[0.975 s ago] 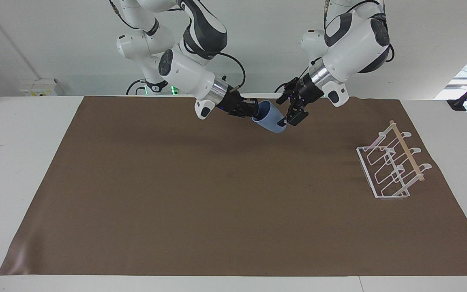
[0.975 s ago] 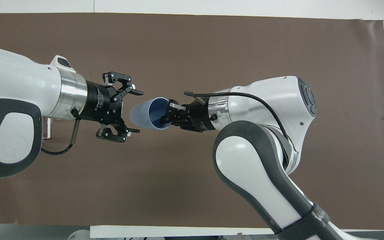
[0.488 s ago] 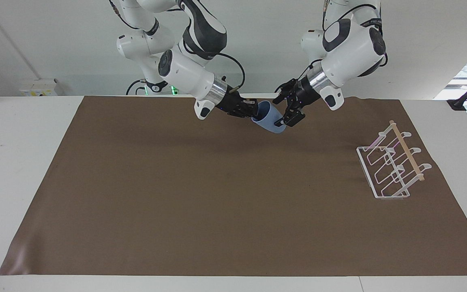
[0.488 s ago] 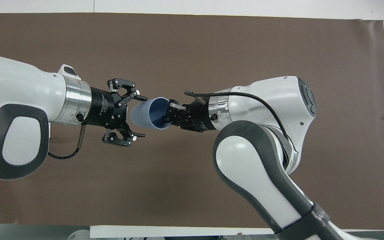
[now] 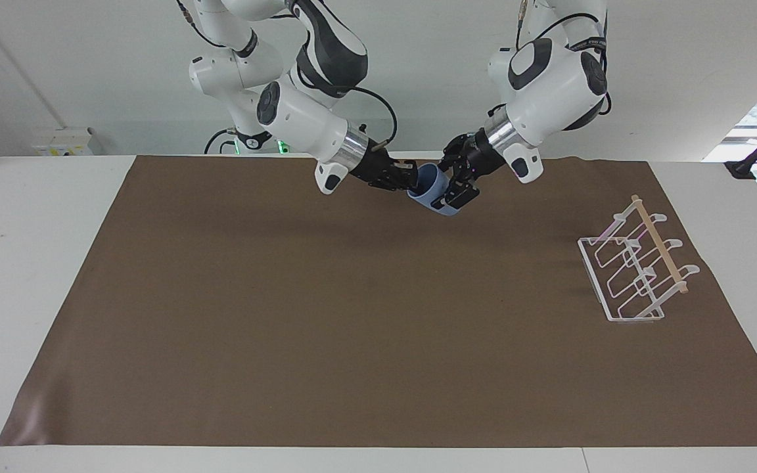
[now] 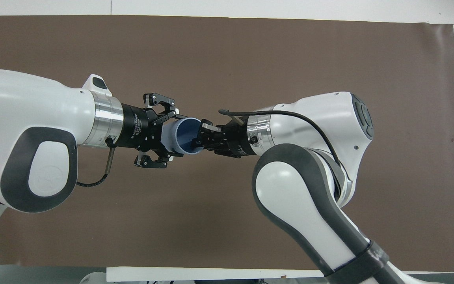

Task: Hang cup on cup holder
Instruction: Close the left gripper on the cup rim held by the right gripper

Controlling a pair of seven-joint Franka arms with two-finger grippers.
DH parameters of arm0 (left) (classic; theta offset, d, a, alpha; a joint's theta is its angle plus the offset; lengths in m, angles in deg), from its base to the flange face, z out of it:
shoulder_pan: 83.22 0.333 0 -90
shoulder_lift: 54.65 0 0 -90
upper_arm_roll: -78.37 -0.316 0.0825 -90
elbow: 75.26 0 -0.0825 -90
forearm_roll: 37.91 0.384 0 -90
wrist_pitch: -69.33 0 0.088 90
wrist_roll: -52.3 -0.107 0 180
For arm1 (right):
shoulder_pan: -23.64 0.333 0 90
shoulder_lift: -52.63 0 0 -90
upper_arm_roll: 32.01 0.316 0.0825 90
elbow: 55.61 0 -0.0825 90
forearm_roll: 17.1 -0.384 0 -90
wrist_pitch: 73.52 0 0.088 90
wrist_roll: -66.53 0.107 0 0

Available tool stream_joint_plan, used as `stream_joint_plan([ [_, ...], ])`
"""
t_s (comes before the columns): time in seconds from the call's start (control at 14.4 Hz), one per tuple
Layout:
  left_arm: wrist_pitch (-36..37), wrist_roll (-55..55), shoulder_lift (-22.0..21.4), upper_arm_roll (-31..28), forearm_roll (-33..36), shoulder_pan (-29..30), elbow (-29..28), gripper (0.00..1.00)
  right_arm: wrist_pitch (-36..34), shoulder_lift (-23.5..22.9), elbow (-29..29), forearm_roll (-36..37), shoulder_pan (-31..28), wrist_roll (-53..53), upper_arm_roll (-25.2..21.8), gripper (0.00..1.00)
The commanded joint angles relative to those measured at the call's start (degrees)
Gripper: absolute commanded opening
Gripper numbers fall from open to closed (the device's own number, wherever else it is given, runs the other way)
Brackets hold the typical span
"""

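Observation:
The light-blue cup (image 5: 428, 191) is held tilted in the air over the middle of the mat. My right gripper (image 5: 410, 180) is shut on its rim, one finger inside the mouth; the overhead view shows the same grip (image 6: 200, 138) on the cup (image 6: 181, 138). My left gripper (image 5: 452, 187) is open, and its fingers straddle the cup's tapered base end in the overhead view (image 6: 173, 136). I cannot tell if they touch it. The white wire cup holder (image 5: 662, 248) with its wooden rod stands on the mat toward the left arm's end of the table. It is out of sight in the overhead view.
A brown mat (image 5: 352, 315) covers most of the white table (image 5: 37, 276). Nothing else stands on it.
My left gripper has moved in toward the cup, from beside its base to straddling it, fingers still open. My right gripper has kept the cup almost still.

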Motion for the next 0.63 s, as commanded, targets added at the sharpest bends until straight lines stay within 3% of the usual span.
stream_joint_plan([
  [0.0, 0.4, -4.6, -0.8, -0.4, -0.1, -2.6, -1.1, 0.0, 0.5, 0.3, 0.1, -1.0, -0.1, -0.3, 0.1, 0.01],
  [0.42, 0.9, -4.3, -0.8, -0.4, -0.1, -2.6, -1.0, 0.0, 0.5, 0.3, 0.2, -1.0, -0.1, 0.0, 0.1, 0.09],
  [0.49, 0.9, -4.3, -0.8, -0.5, -0.1, -2.7, -1.0, 0.0, 0.5, 0.3, 0.2, -1.0, -0.1, 0.0, 0.1, 0.17],
  [0.56, 1.0, -4.2, -0.8, -0.4, -0.1, -2.7, -1.0, 0.0, 0.5, 0.3, 0.2, -1.0, -0.1, 0.1, 0.1, 0.46],
])
